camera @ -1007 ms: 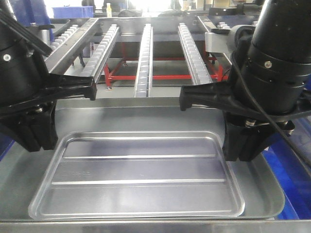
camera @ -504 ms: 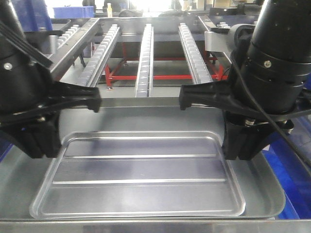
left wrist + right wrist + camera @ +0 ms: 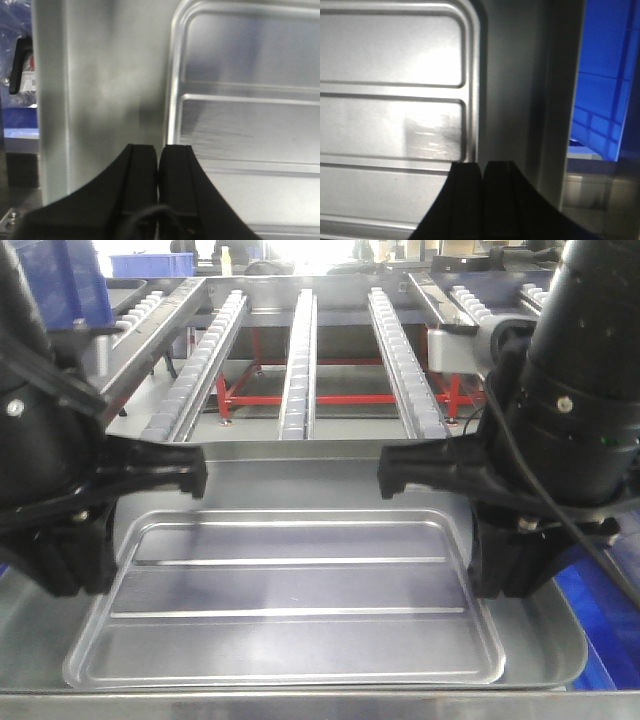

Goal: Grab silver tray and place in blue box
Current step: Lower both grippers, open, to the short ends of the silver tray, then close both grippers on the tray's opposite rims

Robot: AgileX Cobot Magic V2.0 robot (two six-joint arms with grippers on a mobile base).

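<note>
— Silver tray [image 3: 290,590]: where is it?
— Lying inside the larger grey tray [image 3: 300,475], shiny, with two ridges across its base. My left claw [image 3: 159,165] and right claw [image 3: 481,172] hover at its side rims, fingers nearly together. The blue box [image 3: 602,90] stands beside the grey tray.
</note>
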